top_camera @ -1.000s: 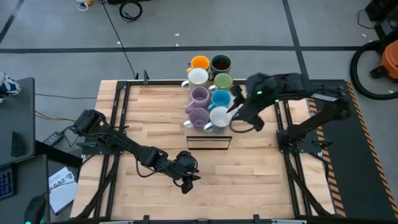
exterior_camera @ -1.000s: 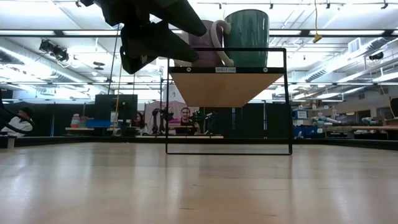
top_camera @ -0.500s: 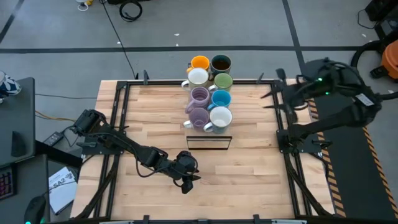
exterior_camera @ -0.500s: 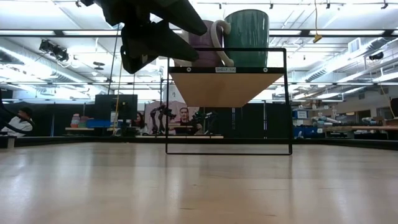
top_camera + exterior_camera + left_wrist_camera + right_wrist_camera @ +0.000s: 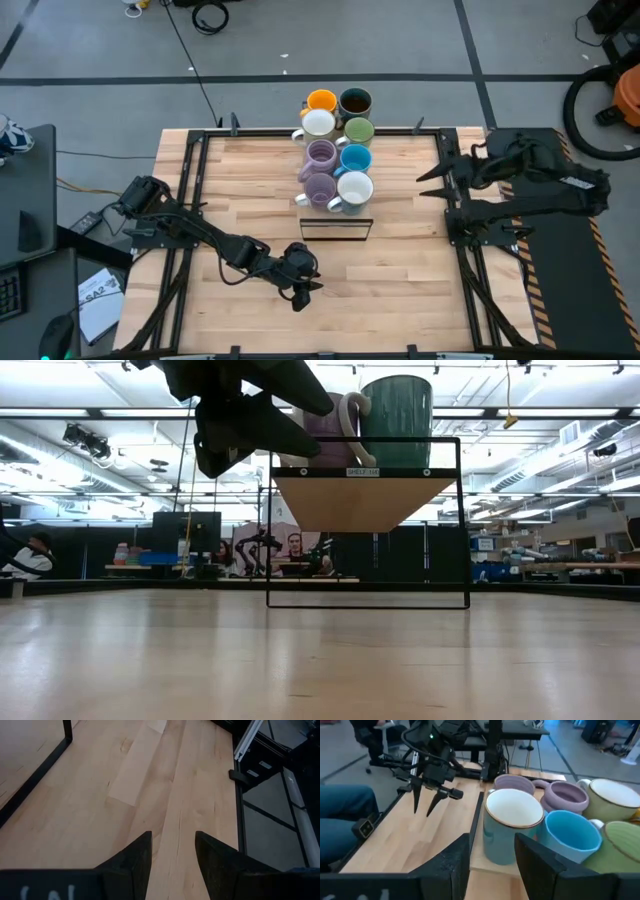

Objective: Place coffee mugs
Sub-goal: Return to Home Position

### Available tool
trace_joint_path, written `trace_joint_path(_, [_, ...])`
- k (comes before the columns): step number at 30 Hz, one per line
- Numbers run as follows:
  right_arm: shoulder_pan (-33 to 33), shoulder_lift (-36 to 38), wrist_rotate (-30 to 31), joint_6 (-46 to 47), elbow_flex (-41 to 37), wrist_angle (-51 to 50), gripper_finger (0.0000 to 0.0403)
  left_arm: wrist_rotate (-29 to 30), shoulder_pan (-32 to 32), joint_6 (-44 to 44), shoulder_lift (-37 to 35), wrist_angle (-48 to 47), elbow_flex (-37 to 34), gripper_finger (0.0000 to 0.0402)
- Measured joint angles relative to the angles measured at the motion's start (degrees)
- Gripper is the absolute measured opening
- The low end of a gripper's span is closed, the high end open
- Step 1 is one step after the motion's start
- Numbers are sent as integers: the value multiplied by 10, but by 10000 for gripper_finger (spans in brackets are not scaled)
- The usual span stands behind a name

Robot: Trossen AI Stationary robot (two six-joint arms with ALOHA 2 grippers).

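Observation:
Eight mugs stand in two rows on a raised wooden shelf (image 5: 365,495) with a black frame (image 5: 336,228). They are orange (image 5: 321,100), dark teal (image 5: 355,101), pale yellow-green (image 5: 318,123), green (image 5: 359,130), two lilac (image 5: 321,153) (image 5: 318,186), bright blue (image 5: 355,157) and the larger ribbed teal one (image 5: 353,187) (image 5: 512,827). My right gripper (image 5: 432,168) (image 5: 491,851) hangs open at the table's right edge, facing the mugs. My left gripper (image 5: 302,293) (image 5: 172,852) waits open over the near middle of the table.
Bare wood lies in front of and on both sides of the shelf. Black rails (image 5: 455,200) run along the table's sides. In the low view my left arm (image 5: 240,410) hangs just left of the shelf. People sit at desks far behind the table.
My right gripper has drawn away from the ribbed teal mug at the shelf's near right corner and swung back to the table's right edge. All the mugs stand where they were. My left arm has kept still.

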State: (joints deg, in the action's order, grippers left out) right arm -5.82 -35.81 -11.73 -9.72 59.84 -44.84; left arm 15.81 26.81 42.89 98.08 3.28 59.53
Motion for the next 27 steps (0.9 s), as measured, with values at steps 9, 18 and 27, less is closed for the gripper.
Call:
trace_joint_path(9, [0,90,0,51,-172,149,160,0,0,0,0,0,0,157])
trace_joint_path(18, [0,182,1,95,-266,211,160,0,0,-1,0,-1,0,157])
trace_joint_path(27, [0,279,13,125,-338,232,160,0,0,-2,0,-1,0,157])
